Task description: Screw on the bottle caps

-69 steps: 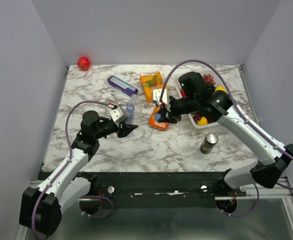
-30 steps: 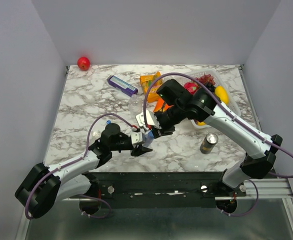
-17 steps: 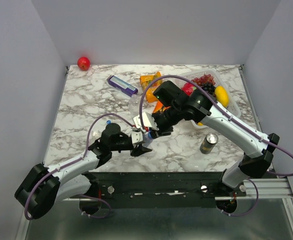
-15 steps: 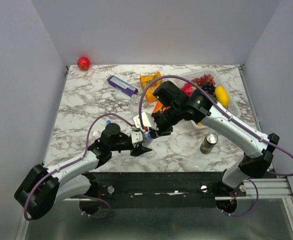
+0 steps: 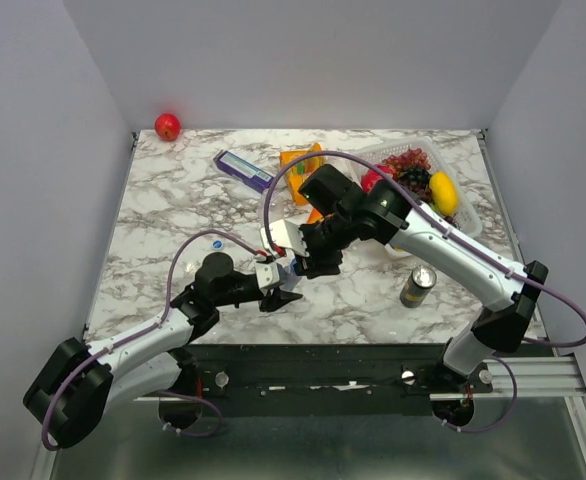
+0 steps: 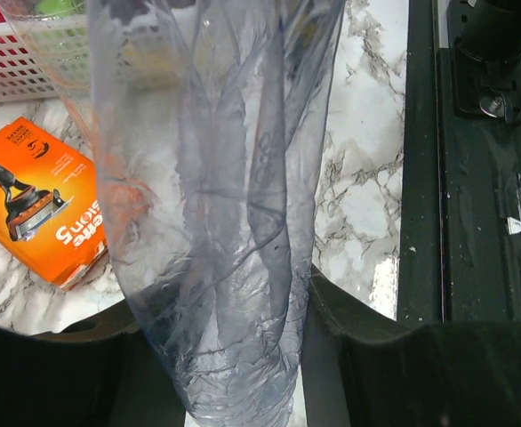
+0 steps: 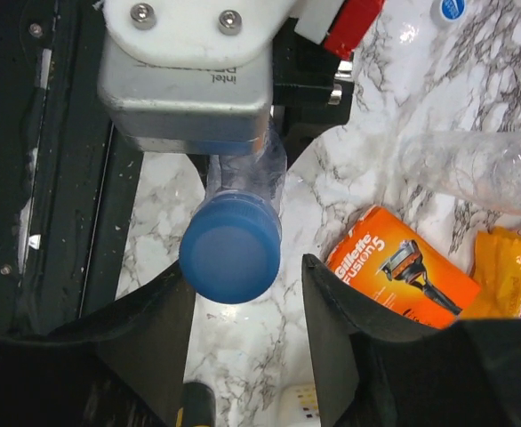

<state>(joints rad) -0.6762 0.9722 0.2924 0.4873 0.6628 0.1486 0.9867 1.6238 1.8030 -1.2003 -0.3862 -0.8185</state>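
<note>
My left gripper (image 5: pixel 279 286) (image 6: pixel 234 307) is shut on a crinkled clear bottle (image 6: pixel 216 205), held tilted well above the table near its front edge. A blue cap (image 7: pixel 230 250) (image 5: pixel 294 266) sits on that bottle's neck. My right gripper (image 5: pixel 307 263) (image 7: pixel 247 267) is open around the cap; its left finger is close to the cap and a gap shows on the right. A second clear bottle (image 7: pixel 474 173) lies on the table behind. A loose blue cap (image 5: pixel 216 243) (image 7: pixel 450 9) lies to the left.
An orange razor box (image 7: pixel 403 267) (image 6: pixel 43 213) lies just behind the grippers, next to yellow packets (image 7: pixel 514 267). A dark can (image 5: pixel 418 285) stands at the right front. A fruit basket (image 5: pixel 383 152), a purple box (image 5: pixel 243 170) and a red ball (image 5: pixel 167 126) lie farther back.
The left arm carried the bottle from mid-left to the front middle, and the right arm came down over its neck. In the last half second both shifted slightly left.
</note>
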